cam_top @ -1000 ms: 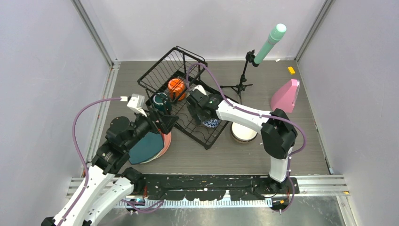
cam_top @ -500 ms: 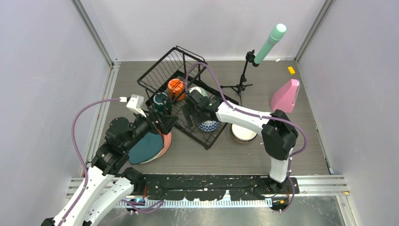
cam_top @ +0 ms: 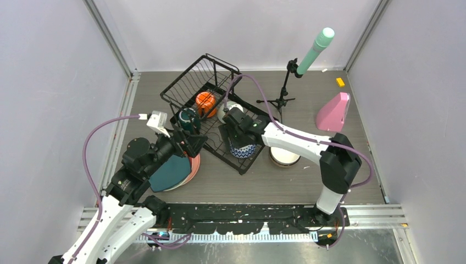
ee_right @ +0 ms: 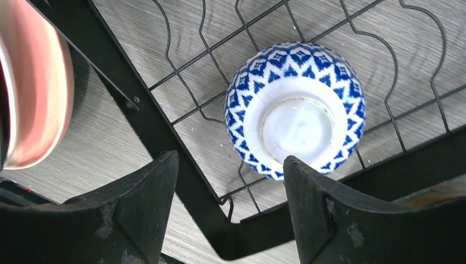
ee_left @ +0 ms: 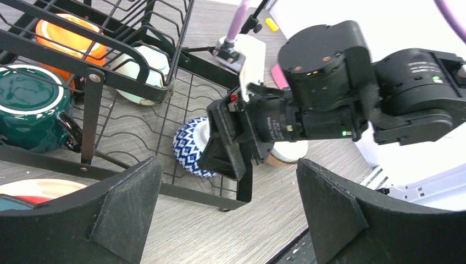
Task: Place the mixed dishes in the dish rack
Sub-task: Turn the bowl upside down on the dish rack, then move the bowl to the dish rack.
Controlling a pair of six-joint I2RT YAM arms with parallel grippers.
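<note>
Two empty grippers, fingers wide: left gripper (ee_left: 229, 165) beside the plates (cam_top: 173, 171), right gripper (ee_right: 229, 165) over the blue-patterned bowl (ee_right: 295, 110), upside down in a corner of the rack (ee_right: 154, 132). I would lift straight up, clear of wires.

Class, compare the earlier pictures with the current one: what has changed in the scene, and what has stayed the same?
The right arm swung its elbow out to the right, and the right gripper shifted a little above the upside-down blue-patterned bowl, which it does not hold. The bowl, the rack, the mugs, the plates and the left gripper stayed put.
</note>
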